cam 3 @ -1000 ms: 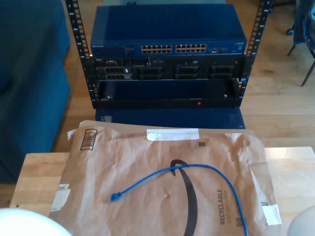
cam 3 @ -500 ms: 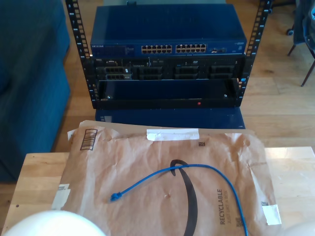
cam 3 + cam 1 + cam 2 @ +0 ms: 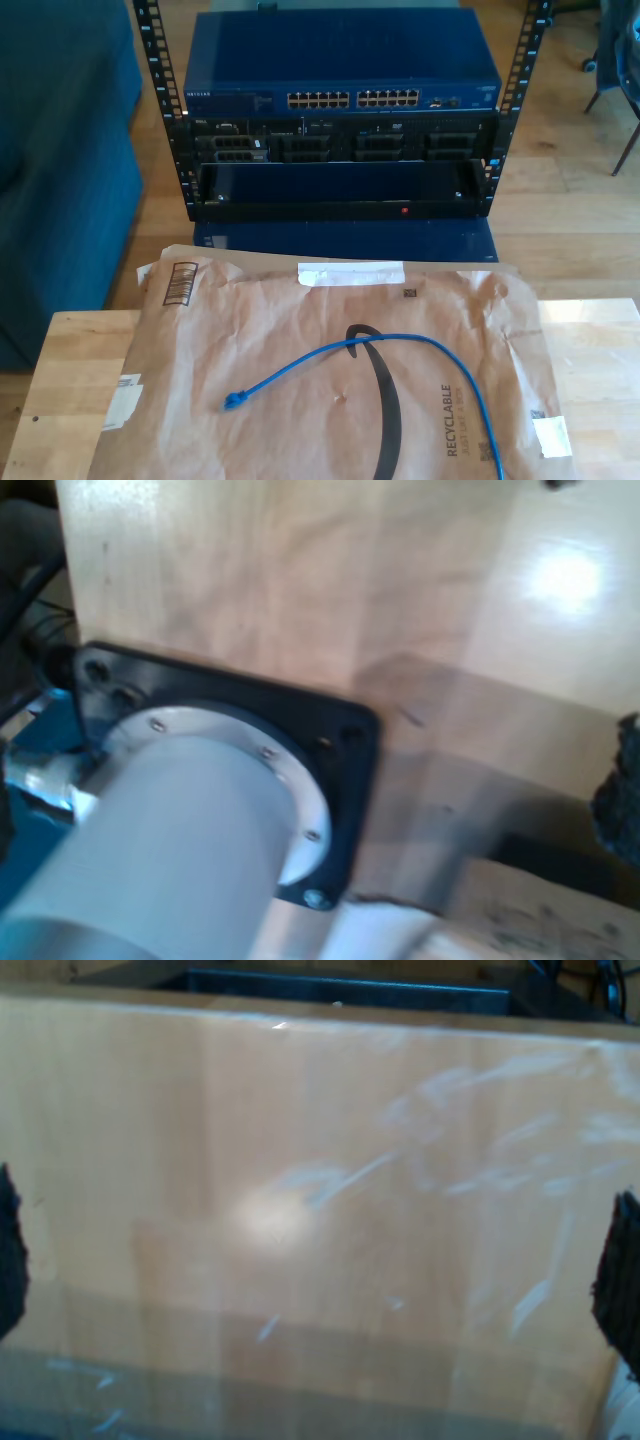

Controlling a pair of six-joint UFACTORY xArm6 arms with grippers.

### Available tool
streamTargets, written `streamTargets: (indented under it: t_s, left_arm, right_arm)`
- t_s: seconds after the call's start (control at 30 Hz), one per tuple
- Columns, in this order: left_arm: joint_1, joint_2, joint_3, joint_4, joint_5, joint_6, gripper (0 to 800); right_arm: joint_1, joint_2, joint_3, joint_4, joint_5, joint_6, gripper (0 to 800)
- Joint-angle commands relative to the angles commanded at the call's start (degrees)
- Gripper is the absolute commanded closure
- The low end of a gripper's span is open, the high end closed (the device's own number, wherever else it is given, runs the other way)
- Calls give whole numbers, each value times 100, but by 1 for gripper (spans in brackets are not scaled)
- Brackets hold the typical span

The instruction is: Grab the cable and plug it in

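Exterior view: a blue Ethernet cable point(image 3: 400, 350) curves across a brown paper mailer point(image 3: 300, 400) on a wooden table point(image 3: 600, 340), its plug point(image 3: 233, 401) free, well short of the network switch point(image 3: 340, 65); the light paper could slide under a grasp. First wrist view: an arm's base flange point(image 3: 250, 780), jaw state unclear. Second wrist view: dark fingertips point(image 3: 620, 1270) spread apart over bare tabletop, holding nothing

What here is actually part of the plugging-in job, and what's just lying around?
Part of the job:
- blue cable, with its plug end
- blue network switch, with its row of sockets

Just lying about:
- brown paper mailer under the cable
- wooden table
- blue sofa
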Motion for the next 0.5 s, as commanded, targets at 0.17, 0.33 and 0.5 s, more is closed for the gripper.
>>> streamTargets:
  t_s: [0.17,0.33,0.5]
  left_arm:
    - [-695,132,-123,-9,26,-730,0]
    - [-1055,273,-264,-26,53,-1073,0]
    - [-1609,334,-413,-105,105,-1600,0]
  right_arm:
    - [1073,360,-642,0,677,1055,12]
    - [2215,431,-870,9,747,2040,12]
    - [3429,668,-1116,9,747,3051,12]
